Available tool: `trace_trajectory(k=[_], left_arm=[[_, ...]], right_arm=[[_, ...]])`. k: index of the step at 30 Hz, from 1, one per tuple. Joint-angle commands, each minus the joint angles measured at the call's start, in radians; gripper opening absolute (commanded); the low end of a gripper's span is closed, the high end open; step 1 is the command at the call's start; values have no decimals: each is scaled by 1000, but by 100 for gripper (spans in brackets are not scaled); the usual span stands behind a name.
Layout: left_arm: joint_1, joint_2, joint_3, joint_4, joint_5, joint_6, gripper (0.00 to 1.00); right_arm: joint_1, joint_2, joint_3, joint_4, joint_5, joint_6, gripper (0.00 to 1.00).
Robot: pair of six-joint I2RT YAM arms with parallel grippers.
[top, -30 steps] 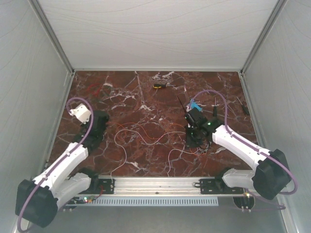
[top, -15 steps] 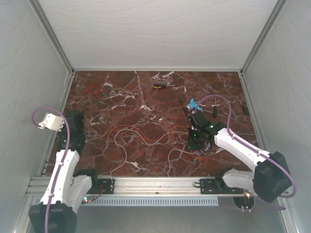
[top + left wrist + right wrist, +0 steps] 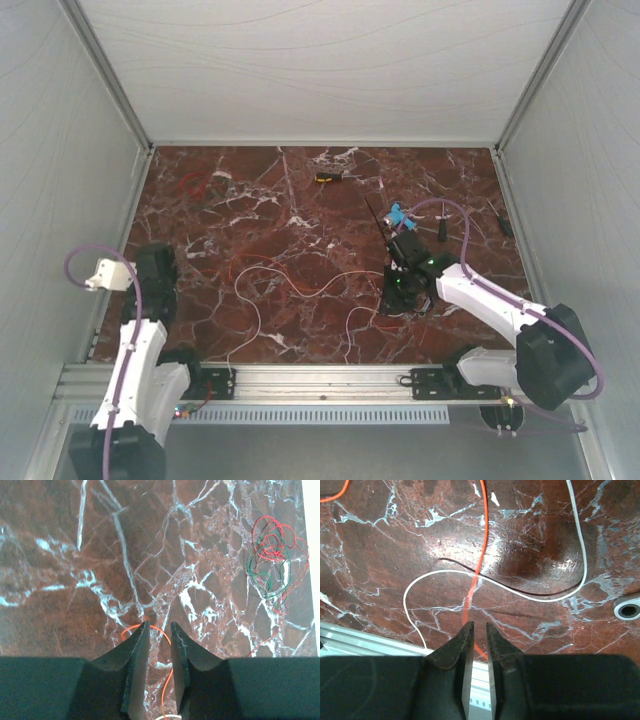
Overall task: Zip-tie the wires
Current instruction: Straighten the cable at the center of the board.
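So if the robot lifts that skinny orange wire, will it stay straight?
Probably not. The thin orange wire already lies in loose wavy curves on the marble tabletop, so it should droop from wherever it's pinched. Being so thin, it's likely very light, and might drag the thin white wire it crosses.

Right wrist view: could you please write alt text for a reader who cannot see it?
The right tool, its two black fingers slightly apart, points at a thin orange wire running along the red-brown marble table. A thin white wire loops across the orange one.
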Motion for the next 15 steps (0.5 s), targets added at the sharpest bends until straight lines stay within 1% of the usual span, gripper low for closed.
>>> trace_trajectory(k=[1, 2, 3, 4, 6, 8, 10, 11, 12, 14, 15], left_arm=[[8, -63, -37, -30, 26, -85, 31], [8, -81, -41, -34, 25, -88, 37], [8, -97, -45, -39, 25, -88, 47], [8, -114, -45, -41, 24, -85, 55], [9, -142, -38, -52, 19, -82, 68], [9, -162, -24, -69, 4, -83, 79], [8, -182, -4, -82, -14, -77, 97], [8, -193, 5, -83, -20, -68, 100], [8, -204, 14, -82, -24, -54, 100], [8, -230, 36, -74, -33, -18, 100], [8, -238, 44, -65, -35, 6, 100]], right_arm=[[-3, 10, -9, 30, 11, -4, 16], [-2, 10, -8, 29, 12, -4, 17], [-3, 8, -7, 29, 13, -2, 17], [-3, 6, -5, 27, 15, 0, 18], [-2, -1, 3, 23, 24, 2, 19], [-3, -6, 18, 10, 35, 3, 20], [-3, -15, 41, -9, 54, 1, 22], [-2, -21, 53, -20, 62, 1, 23], [-3, -26, 66, -29, 69, -3, 27], [-3, -41, 97, -48, 84, -7, 43], [-2, -49, 111, -58, 90, -8, 54]])
